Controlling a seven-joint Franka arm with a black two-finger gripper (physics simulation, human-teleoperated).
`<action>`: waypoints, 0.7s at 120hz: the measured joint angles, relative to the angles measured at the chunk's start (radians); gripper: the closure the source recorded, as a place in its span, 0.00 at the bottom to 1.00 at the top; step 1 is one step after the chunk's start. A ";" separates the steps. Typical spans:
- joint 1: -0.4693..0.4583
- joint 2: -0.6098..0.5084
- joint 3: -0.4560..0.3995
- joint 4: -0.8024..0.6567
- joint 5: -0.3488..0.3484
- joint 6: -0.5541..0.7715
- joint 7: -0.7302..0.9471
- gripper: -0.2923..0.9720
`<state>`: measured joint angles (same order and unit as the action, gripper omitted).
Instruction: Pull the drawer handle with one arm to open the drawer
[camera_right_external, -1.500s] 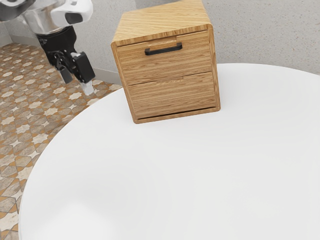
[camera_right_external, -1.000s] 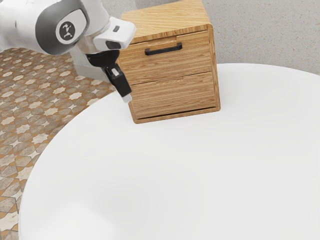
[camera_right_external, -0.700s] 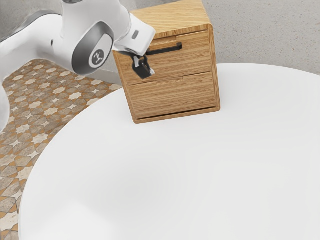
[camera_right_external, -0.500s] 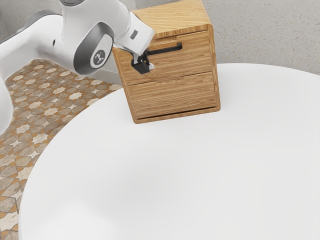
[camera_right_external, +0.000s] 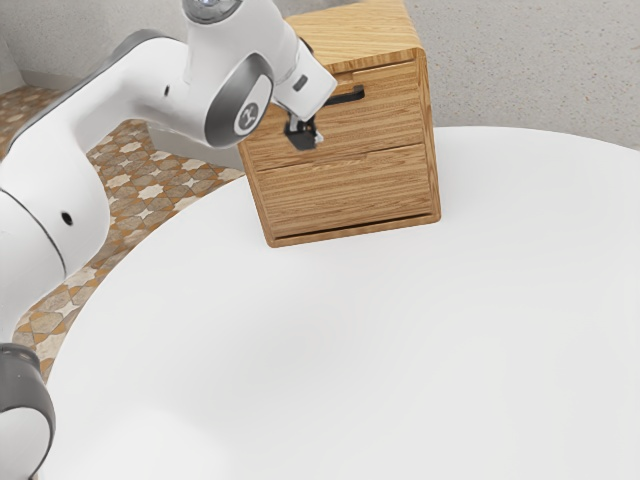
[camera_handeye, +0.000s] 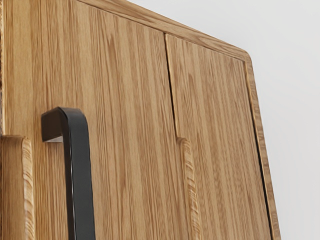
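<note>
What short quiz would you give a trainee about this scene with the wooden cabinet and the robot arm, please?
1. True or false: the black two-finger gripper rests on the round white table.
2. Which drawer of the light wooden two-drawer cabinet carries the black bar handle? A the upper; B the lower; C both.
3. Missing word: the gripper is near the end of the handle at the exterior view's ___.

Key: 1 false, it hangs in front of the upper drawer; 2 A; 3 left.
</note>
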<state>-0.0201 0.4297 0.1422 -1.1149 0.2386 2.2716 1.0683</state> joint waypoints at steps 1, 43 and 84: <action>0.001 0.004 0.000 0.007 -0.001 0.000 0.002 0.23; 0.060 0.133 -0.006 0.114 -0.064 0.029 0.058 0.23; 0.056 0.150 -0.020 0.089 -0.119 0.065 0.088 0.26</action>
<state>0.0354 0.5794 0.1220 -1.0261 0.1192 2.3369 1.1559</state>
